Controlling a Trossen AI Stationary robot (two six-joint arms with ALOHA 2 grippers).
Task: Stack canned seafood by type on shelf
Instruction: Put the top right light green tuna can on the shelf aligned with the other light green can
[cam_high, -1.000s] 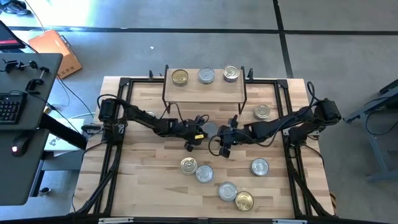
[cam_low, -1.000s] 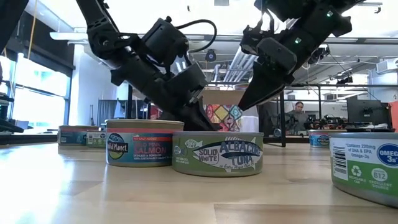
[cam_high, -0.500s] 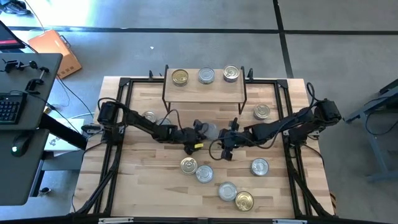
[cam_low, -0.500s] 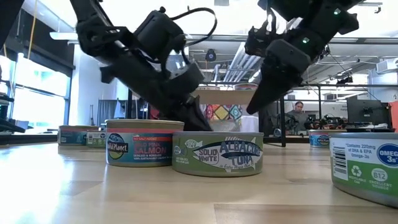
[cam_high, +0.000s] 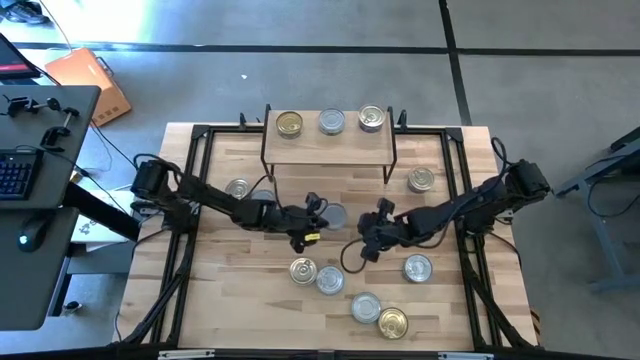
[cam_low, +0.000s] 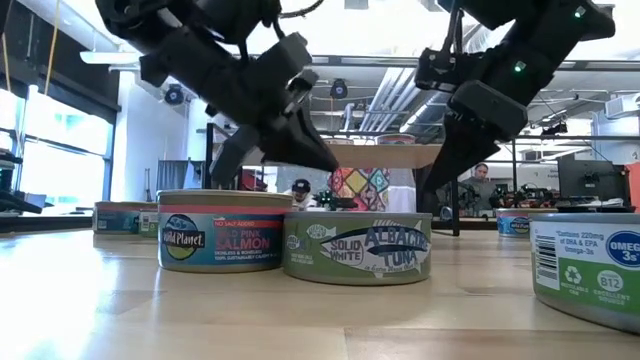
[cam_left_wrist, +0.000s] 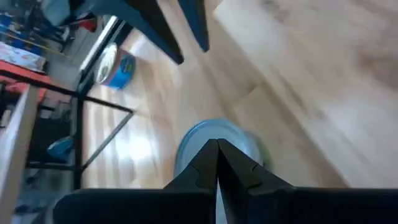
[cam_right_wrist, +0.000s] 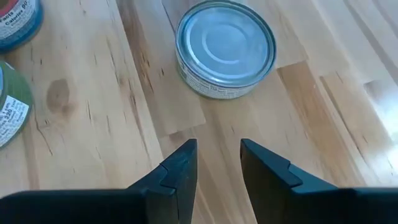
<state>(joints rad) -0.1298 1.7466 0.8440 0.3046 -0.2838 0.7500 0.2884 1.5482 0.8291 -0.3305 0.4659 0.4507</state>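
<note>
Wooden slat tabletop (cam_high: 240, 290) holds scattered tins (cam_high: 303, 268); left gripper (cam_high: 308, 228) clenched empty, right gripper (cam_high: 366, 240) parted.

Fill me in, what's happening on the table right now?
Two arms are sorting tins of seafood. Three tins already sit in a row on the shelf; the rest lie loose on the tabletop. The left hand is shut and empty at mid-table, over a silver tin. The right hand hangs nearby, fingers slightly apart, holding nothing, pointing at the same silver tin.

Overhead, table-level, two wrist views
</note>
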